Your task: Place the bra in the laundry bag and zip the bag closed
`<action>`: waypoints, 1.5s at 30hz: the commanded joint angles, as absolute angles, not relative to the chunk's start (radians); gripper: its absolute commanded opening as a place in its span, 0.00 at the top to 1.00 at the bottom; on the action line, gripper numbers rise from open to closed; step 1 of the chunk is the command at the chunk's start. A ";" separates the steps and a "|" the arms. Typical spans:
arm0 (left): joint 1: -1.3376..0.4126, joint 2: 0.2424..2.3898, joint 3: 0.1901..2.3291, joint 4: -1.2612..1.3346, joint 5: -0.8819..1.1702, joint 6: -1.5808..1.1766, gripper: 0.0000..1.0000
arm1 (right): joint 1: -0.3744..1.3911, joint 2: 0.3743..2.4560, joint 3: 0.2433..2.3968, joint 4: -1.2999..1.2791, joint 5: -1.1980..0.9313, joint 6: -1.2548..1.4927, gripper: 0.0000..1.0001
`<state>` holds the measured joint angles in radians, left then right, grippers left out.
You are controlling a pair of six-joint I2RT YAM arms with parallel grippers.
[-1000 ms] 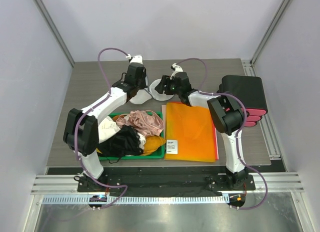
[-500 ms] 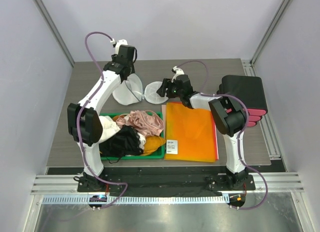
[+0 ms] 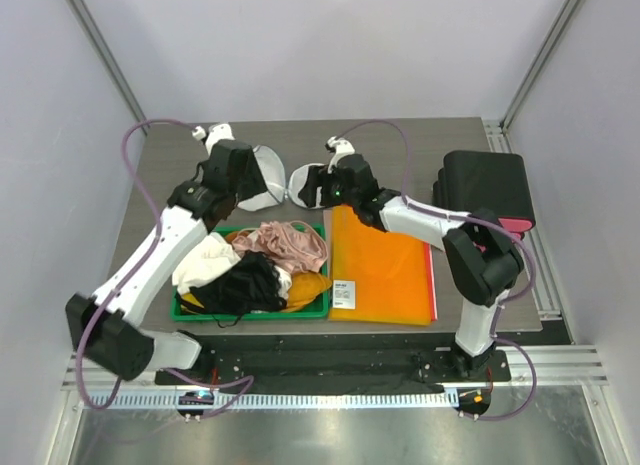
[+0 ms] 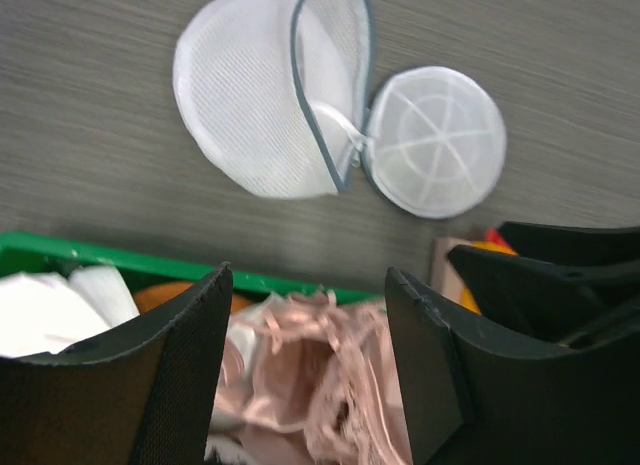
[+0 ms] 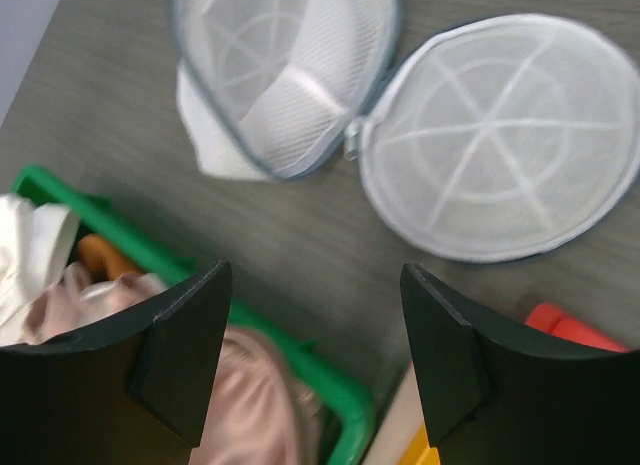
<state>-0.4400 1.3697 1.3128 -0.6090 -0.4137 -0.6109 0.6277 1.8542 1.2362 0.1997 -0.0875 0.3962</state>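
Only the overhead view is showing the bra [image 3: 245, 285]: a black, crumpled heap lying in the green tray [image 3: 312, 311] at the near left of the desk [image 3: 180, 160], pressing against a pink garment [image 3: 295, 243], white cloth and a bit of yellow, its straps too tangled to trace. The wrist views are giving the close detail of the laundry bag [image 4: 260, 115], which is sitting on the desk just beyond the tray; its white mesh dome is gaping open along a grey zipper rim, and its round ribbed flap [image 5: 500, 135] is lying flat beside it, joined at one point. The left tool [image 4: 308, 285] is hovering over the tray's far edge, jaws spread wide and holding nothing. The right tool [image 5: 315, 285] is hanging near the flap, likewise wide apart and empty.
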 commanded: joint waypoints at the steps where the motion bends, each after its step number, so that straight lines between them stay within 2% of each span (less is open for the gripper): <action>1: -0.449 1.189 1.153 -0.692 -0.344 -0.753 0.38 | 0.732 1.669 1.223 0.049 0.035 0.342 0.26; 6: -0.451 1.019 1.013 -0.785 -0.235 -0.842 0.43 | 0.819 1.562 1.157 -0.089 0.087 0.391 0.25; 13: -0.515 0.871 0.865 -0.828 -0.236 -0.928 0.43 | 0.841 1.436 1.039 -0.087 -0.031 0.466 0.25; 23: -0.618 0.971 0.884 -0.838 -0.308 -0.980 0.36 | 0.853 1.356 0.945 -0.086 -0.005 0.463 0.24; 37: -0.626 1.031 0.871 -0.795 -0.373 -1.038 0.37 | 0.859 1.305 0.890 -0.072 0.032 0.460 0.24; 39: -0.626 1.045 0.864 -0.776 -0.365 -1.034 0.40 | 0.857 1.296 0.885 -0.074 0.040 0.456 0.24; 42: -0.626 1.052 0.856 -0.747 -0.344 -1.023 0.53 | 0.859 1.295 0.882 -0.086 0.044 0.453 0.24; 43: -0.626 1.049 0.854 -0.741 -0.338 -1.017 0.63 | 0.858 1.295 0.882 -0.089 0.044 0.453 0.24; 45: -0.626 1.039 0.864 -0.747 -0.334 -1.011 0.74 | 0.857 1.292 0.879 -0.094 0.041 0.451 0.24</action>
